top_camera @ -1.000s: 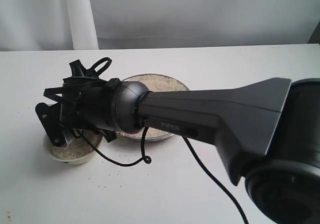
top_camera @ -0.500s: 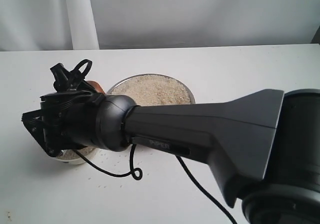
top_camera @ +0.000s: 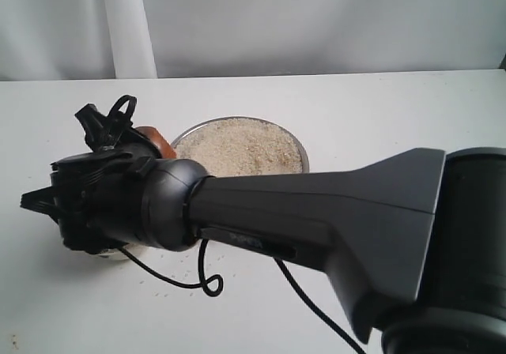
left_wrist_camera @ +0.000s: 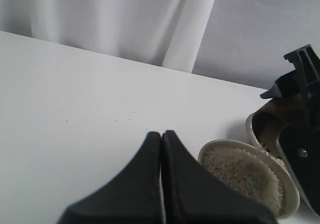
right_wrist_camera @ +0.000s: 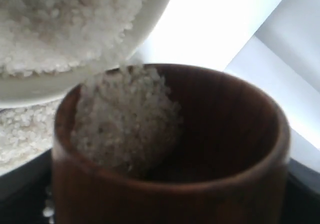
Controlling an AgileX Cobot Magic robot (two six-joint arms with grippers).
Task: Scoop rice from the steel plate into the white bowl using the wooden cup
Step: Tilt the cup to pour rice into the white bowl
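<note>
My right gripper is clamped on the wooden cup, which it holds tipped over the white bowl. In the right wrist view, rice slides from the wooden cup toward the bowl's thick rim, and the bowl is heaped with grains. The steel plate lies just right of the cup and holds a bed of rice. The right arm hides most of the bowl in the exterior view. My left gripper is shut and empty, well above the table beside the bowl.
Loose grains are scattered on the white table in front of the plate. A black cable loops down from the right arm. A white curtain hangs behind the table's far edge.
The right wrist has swung left and rolled, which brings the wooden cup into view tipped over the bowl. More of the steel plate now shows.
</note>
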